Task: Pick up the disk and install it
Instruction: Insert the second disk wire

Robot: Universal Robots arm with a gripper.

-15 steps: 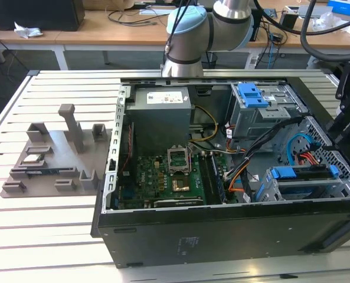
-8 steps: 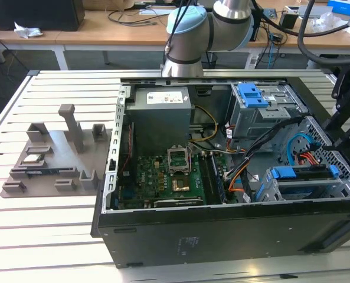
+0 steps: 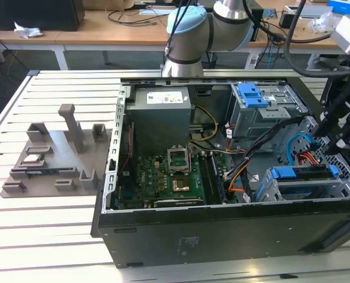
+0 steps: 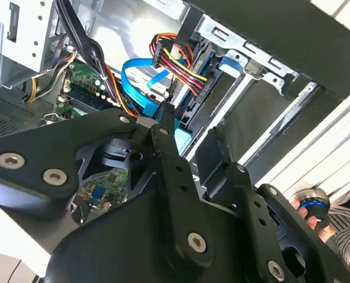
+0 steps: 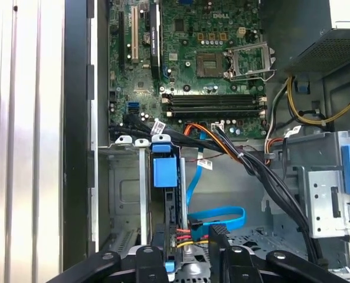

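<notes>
The tool [image 4: 192, 132], fingers spread and holding nothing, hovers over the disk [image 5: 164, 177] seated edge-up in its bay. Coloured cables [image 4: 177, 65] and a blue ribbon cable [image 5: 219, 218] crowd close beside it.

Probably a lab — slatted worktable [image 3: 56, 236], cabled benches [image 3: 127, 23], opened computer [image 3: 222, 177]

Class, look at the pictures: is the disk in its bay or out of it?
In. The disk sits in its bay at the case's front, cables plugged into it, gripper just above.
</notes>
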